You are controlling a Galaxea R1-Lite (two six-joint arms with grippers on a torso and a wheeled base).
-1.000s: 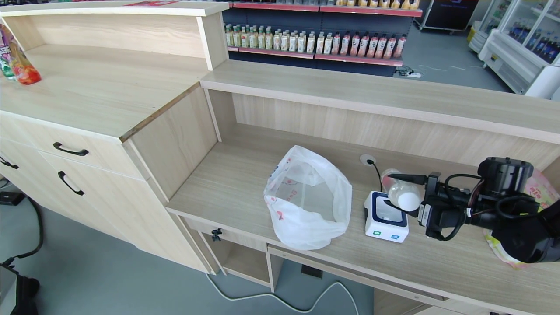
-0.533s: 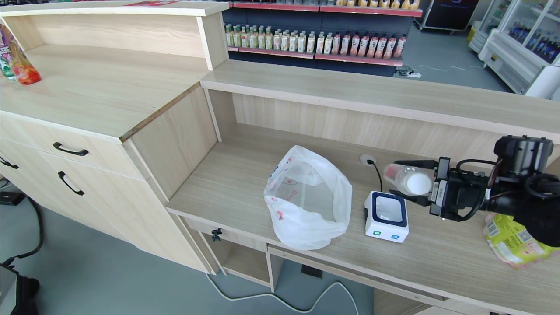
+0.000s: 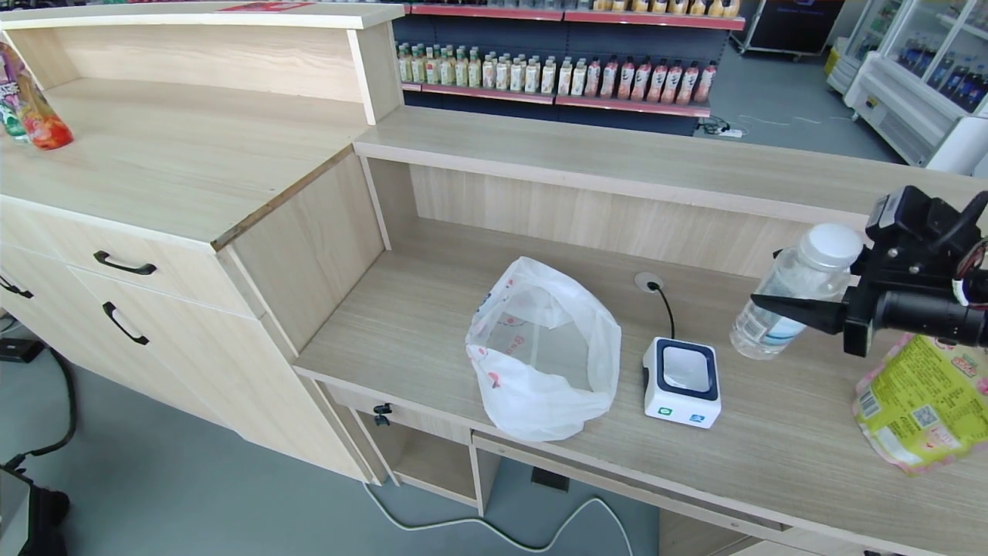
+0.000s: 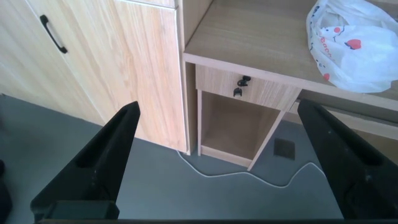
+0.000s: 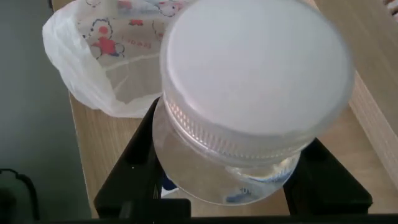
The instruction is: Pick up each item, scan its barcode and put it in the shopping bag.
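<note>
A clear water bottle (image 3: 791, 297) with a white cap (image 5: 255, 68) stands nearly upright well above the counter, right of the scanner (image 3: 683, 378). My right gripper (image 3: 766, 278) is shut on it, one dark finger (image 3: 803, 313) crossing its front. In the right wrist view the fingers (image 5: 140, 168) flank the bottle (image 5: 224, 174). The white shopping bag (image 3: 540, 351) sits open on the counter, left of the scanner. My left gripper (image 4: 217, 107) hangs open and holds nothing, high above the counter's level, with the bag (image 4: 357, 43) below it.
A green-yellow snack pouch (image 3: 922, 401) lies at the counter's right end. Another colourful pouch (image 3: 27, 108) rests on the higher left counter. The scanner's cable (image 3: 664, 305) runs to a hole in the counter. A raised ledge (image 3: 656, 166) backs the work surface.
My right gripper has drawn back to the right, away from over the scanner, and turned. The bottle went from lying sideways to nearly upright. The snack pouch is uncovered.
</note>
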